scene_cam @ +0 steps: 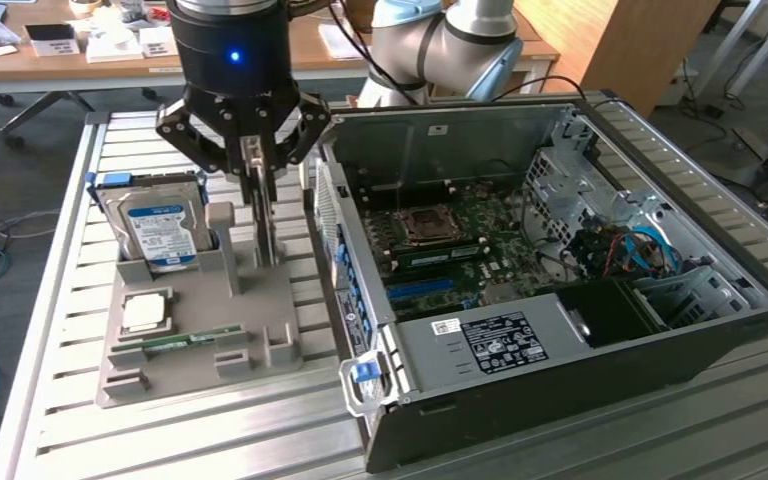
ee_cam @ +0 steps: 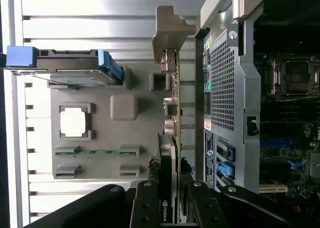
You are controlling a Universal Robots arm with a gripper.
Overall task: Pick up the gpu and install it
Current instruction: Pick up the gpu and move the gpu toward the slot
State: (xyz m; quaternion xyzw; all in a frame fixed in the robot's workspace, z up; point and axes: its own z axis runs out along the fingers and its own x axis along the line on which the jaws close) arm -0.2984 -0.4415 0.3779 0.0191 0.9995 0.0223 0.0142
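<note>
The gpu hangs on edge above the grey holder tray, beside the open computer case. My gripper comes down from above with a finger on each flat face of the card, shut on it. In the wrist view I look along the card's top edge: green board, silver end bracket, and black cooler between the gripper fingers. The card has left its slot in the tray. Inside the case lies the motherboard with blue slots.
On the same tray are a hard drive standing upright with a blue-white label, a CPU lying flat and a narrow memory stick. The case's rear wall rises close beside the card. Everything rests on a slatted metal table.
</note>
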